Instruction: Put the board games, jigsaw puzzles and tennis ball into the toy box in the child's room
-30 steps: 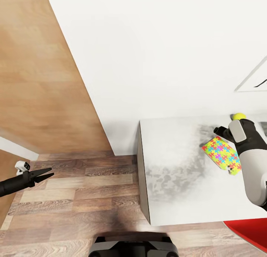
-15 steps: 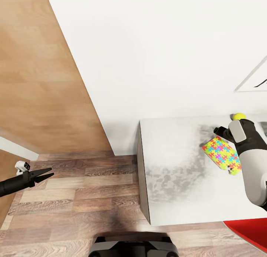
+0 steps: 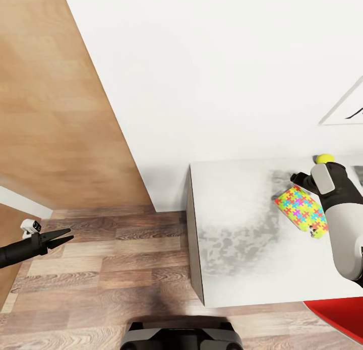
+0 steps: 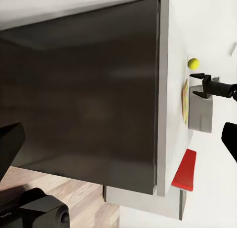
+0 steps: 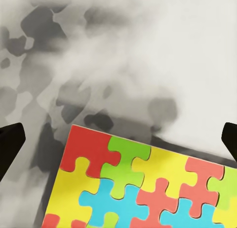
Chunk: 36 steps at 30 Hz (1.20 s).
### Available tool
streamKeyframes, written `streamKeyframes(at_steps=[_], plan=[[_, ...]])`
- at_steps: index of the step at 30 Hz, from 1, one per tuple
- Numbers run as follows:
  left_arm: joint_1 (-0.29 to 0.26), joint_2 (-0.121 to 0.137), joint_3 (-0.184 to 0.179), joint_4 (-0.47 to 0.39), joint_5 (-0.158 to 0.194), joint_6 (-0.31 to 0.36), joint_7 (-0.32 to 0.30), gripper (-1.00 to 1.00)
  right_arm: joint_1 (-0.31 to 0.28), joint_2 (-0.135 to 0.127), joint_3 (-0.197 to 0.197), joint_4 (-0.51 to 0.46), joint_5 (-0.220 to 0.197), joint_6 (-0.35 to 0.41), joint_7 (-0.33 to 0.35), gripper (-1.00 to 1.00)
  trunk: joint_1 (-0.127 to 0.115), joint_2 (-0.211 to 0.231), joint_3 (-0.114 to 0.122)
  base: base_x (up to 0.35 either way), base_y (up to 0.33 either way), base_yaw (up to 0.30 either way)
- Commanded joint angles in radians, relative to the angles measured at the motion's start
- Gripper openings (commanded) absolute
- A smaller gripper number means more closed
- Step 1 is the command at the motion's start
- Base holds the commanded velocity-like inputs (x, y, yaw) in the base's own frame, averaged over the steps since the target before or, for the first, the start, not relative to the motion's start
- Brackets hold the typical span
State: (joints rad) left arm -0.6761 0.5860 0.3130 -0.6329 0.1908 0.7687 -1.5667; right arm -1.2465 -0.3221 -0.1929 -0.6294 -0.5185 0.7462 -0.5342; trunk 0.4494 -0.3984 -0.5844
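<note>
One jigsaw puzzle (image 3: 301, 208) lay flat on the pale grey table (image 3: 237, 249), a thin square of yellow, pink, blue and green interlocking pieces, toward the table's right part in the head view. Just past it, close to the white wall (image 3: 212, 72), sat one tennis ball (image 3: 324, 159), small and yellow-green. The right gripper (image 3: 297, 178) hung over the far corner of the puzzle, its arm reaching in from the right; the right wrist view showed both dark fingertips (image 5: 10, 144) set wide apart with the puzzle (image 5: 143, 188) between and below them, so the jaws stood released and held nothing. The left gripper (image 3: 64, 237) was well away from the table, out over the wood-plank floor (image 3: 106, 269) beside the wood-panel door (image 3: 55, 113), its two thin fingers wide apart and empty. From the left wrist view I could count the ball (image 4: 193, 63), the puzzle edge-on (image 4: 184, 100), and one red object (image 4: 184, 170) at the table's edge.
</note>
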Motion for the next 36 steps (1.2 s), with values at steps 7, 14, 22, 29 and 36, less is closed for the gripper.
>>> streamKeyframes(at_steps=[7,14,22,29,36], plan=[[0.0,0.0,0.0,0.0,-0.001,0.011,-0.004,1.0,-0.001,0.0,0.0,-0.002,-0.01,0.002,-0.009,1.0,0.001,-0.002,-0.007,0.0,0.0,0.0],[0.0,0.0,0.0,0.0,-0.001,0.011,-0.004,1.0,-0.001,0.0,0.0,-0.003,-0.01,0.002,-0.009,1.0,0.001,-0.002,-0.017,0.0,0.0,0.0],[0.0,0.0,0.0,0.0,-0.001,0.011,-0.004,1.0,-0.001,0.0,0.0,-0.002,-0.01,0.002,-0.009,1.0,0.001,-0.002,-0.03,0.0,0.0,0.0],[0.0,0.0,0.0,0.0,-0.001,0.011,-0.004,1.0,-0.001,0.0,0.0,-0.004,-0.009,0.002,-0.009,1.0,0.001,-0.002,-0.039,0.0,0.0,0.0],[-0.001,0.0,0.0,0.0,-0.001,0.011,-0.004,1.0,-0.001,0.0,-0.001,-0.004,-0.01,0.002,-0.008,1.0,0.001,-0.002,-0.04,-0.032,0.0,0.0]])
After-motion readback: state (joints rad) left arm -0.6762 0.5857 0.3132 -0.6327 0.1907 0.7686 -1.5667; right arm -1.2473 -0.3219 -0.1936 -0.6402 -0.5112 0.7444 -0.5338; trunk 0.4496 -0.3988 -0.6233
